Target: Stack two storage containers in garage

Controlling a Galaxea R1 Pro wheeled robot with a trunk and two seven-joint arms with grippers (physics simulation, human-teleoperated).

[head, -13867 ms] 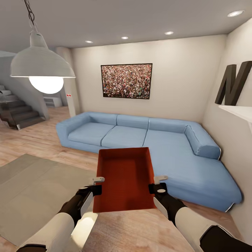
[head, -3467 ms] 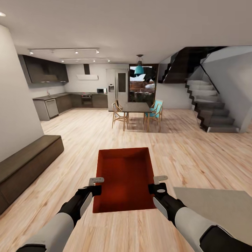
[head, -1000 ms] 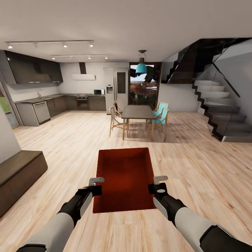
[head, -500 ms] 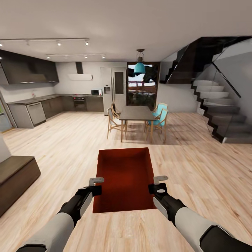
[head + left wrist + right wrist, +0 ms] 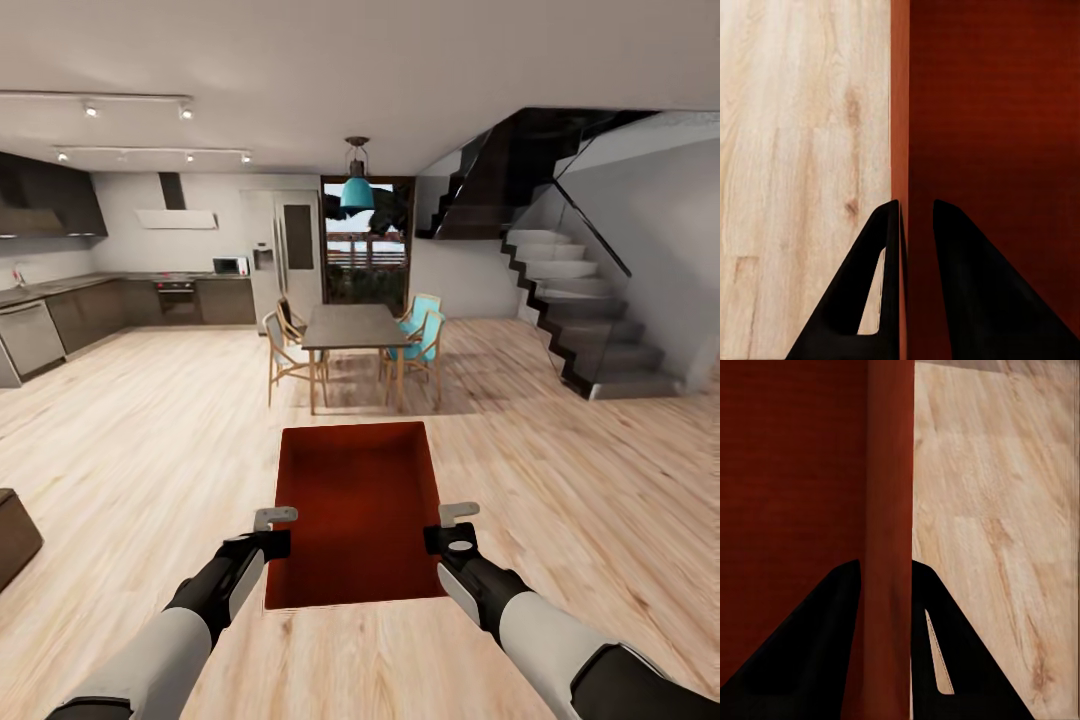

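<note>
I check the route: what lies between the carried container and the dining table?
Bare wood floor lies between the storage container and the dining table, seen in the head view.

Dark bench (image 5: pixel 15 535) cut off by the head view's left edge

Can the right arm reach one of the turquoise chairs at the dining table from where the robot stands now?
Probably not. The right gripper is shut on the side wall of the storage container, which the left gripper also holds. The turquoise chairs stand far ahead across open wooden floor, well beyond the arm.
</note>
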